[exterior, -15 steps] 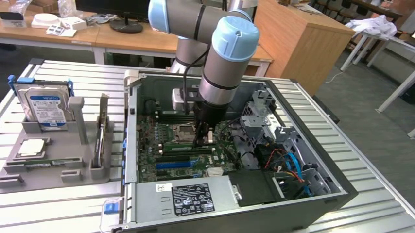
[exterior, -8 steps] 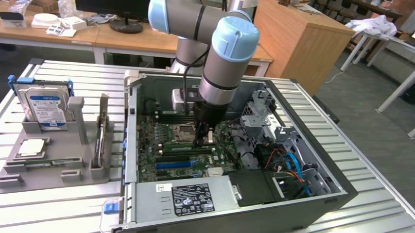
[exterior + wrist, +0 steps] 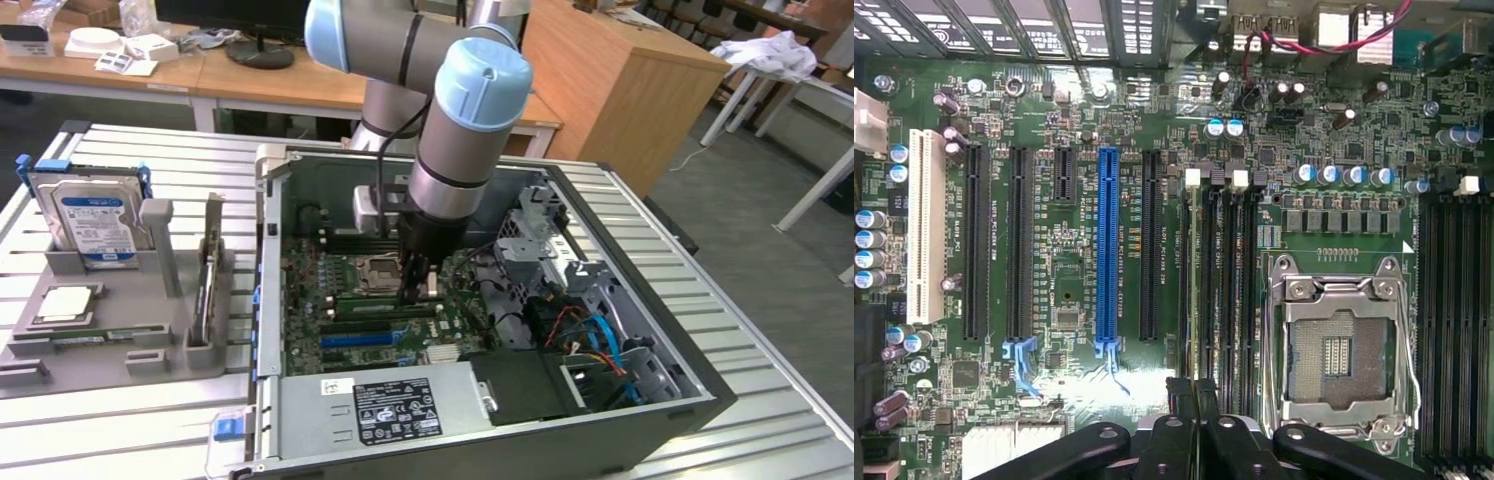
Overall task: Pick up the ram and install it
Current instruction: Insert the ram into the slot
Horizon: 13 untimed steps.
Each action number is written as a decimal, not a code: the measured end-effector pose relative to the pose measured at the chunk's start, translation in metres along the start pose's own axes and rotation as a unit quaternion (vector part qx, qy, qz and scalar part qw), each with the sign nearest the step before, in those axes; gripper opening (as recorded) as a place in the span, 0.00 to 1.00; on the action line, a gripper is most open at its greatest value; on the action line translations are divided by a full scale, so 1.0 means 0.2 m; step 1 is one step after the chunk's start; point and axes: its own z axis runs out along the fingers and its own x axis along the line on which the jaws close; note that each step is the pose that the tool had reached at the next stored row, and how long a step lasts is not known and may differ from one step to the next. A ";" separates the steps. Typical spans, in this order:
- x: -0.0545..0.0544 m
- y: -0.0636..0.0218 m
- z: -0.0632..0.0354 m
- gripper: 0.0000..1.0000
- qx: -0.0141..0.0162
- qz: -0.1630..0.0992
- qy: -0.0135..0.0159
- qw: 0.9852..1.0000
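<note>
Exterior view: arm is down inside the open PC case [image 3: 667, 400], which lies on a ribbed metal worktop [image 3: 134, 430]. Gripper [image 3: 422, 288] sits low over the motherboard [image 3: 340, 300], just beside the CPU socket. Case is grey sheet steel, the board green and densely populated. A grey parts tray [image 3: 167, 300] on the exterior view's left holds a hard drive [image 3: 96, 215] standing upright.

Wrist view: the ram [image 3: 1199, 280] is seen edge-on as a thin green strip standing in one of the black memory slots between the blue expansion slot [image 3: 1108, 250] and the CPU socket [image 3: 1339, 345]. A white latch [image 3: 1192, 178] sits at its far end. Fingers [image 3: 1182, 400] are clenched, narrow black pads pressed together. The stick's top edge runs straight into the seam between them, so I read it as pinched at the near end, though contact isn't certain.

Status: pickup is done and the stick is lined up in its slot. Can't confirm it's fully seated or latched, so insertion looks unfinished.
</note>
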 end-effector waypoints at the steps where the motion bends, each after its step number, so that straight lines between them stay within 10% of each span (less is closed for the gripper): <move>1: 0.00 0.000 0.003 0.12 0.000 0.000 0.000 1.000; 13: 0.00 0.000 0.008 0.25 0.000 0.000 0.000 1.000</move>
